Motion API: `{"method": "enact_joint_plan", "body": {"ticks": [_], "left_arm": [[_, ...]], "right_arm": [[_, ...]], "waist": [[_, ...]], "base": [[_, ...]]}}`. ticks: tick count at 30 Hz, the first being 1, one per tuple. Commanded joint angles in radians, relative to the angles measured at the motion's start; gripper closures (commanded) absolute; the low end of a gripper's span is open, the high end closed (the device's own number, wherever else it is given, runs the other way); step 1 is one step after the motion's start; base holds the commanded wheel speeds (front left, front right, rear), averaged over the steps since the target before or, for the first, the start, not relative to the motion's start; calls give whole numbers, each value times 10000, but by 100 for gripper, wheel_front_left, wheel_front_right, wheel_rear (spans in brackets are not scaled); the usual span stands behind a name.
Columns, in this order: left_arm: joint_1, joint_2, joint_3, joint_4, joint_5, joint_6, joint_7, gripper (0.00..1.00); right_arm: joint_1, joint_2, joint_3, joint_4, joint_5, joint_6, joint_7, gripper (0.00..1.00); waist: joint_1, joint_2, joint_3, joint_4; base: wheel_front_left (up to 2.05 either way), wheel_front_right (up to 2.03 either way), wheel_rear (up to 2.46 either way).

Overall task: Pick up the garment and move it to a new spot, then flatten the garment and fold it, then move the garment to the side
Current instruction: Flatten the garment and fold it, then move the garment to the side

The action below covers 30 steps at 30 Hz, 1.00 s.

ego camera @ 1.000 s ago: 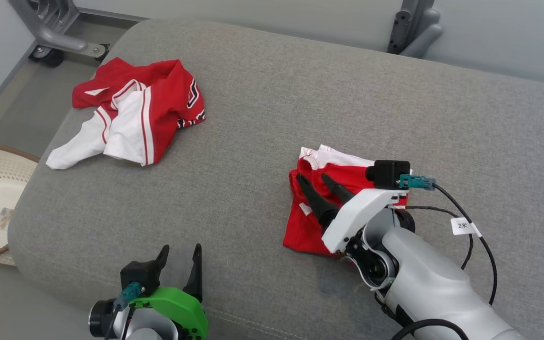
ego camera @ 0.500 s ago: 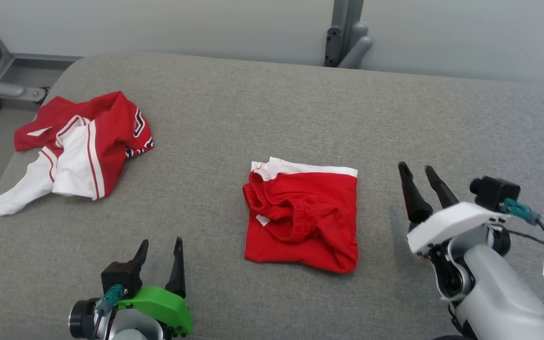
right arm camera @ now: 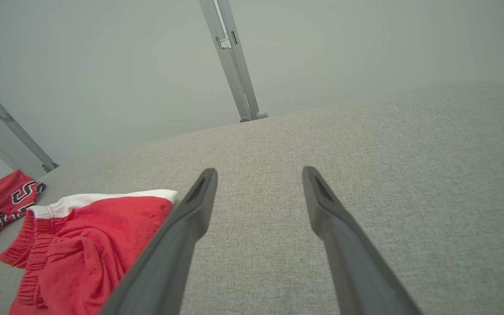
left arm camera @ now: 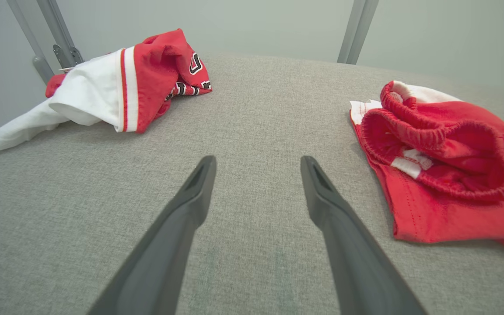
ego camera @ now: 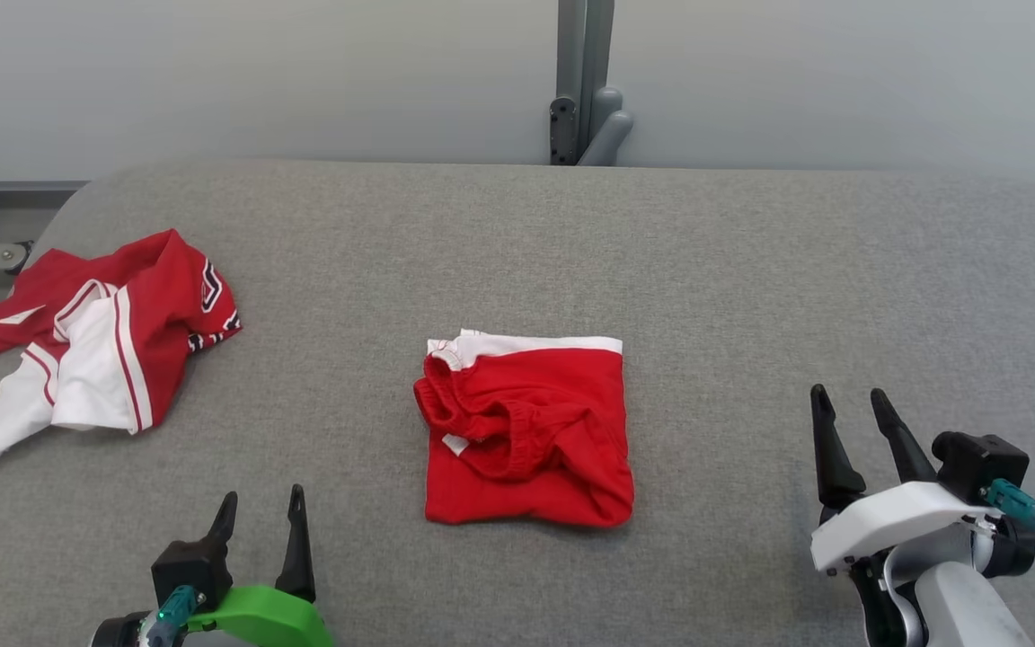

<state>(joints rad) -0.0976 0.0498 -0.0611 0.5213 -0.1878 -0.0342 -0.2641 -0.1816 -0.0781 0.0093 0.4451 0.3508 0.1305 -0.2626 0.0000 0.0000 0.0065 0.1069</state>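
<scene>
A folded red garment (ego camera: 526,431) with a white edge and an elastic waistband lies in the middle of the grey cushion (ego camera: 517,252); it also lies at the right of the left wrist view (left arm camera: 444,166) and at the lower left of the right wrist view (right arm camera: 85,245). My left gripper (ego camera: 261,508) hovers open near the front edge, left of the garment and apart from it. Open too, my right gripper (ego camera: 850,404) stands well to the garment's right, touching nothing. Both pairs of fingers (left arm camera: 199,183) (right arm camera: 199,205) hold nothing.
A crumpled red and white jersey (ego camera: 95,332) lies at the cushion's left end, also seen as a jersey (left arm camera: 125,78) in the left wrist view. A grey post (ego camera: 582,81) stands against the pale wall behind.
My right gripper has let go of the folded garment and drawn back to its right. The head camera has swung, shifting the whole picture leftward and down.
</scene>
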Motion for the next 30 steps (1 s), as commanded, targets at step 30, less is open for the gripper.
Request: {"method": "enact_joint_plan", "body": {"ticks": [30], "left_arm": [[501,25,-306,-504,-46,-105,3,0]], "right_arm": [[-202,259,1156,234,103,3,-28,0]], "waist": [[0,0,446,350]], "base": [[0,0,0]]}}
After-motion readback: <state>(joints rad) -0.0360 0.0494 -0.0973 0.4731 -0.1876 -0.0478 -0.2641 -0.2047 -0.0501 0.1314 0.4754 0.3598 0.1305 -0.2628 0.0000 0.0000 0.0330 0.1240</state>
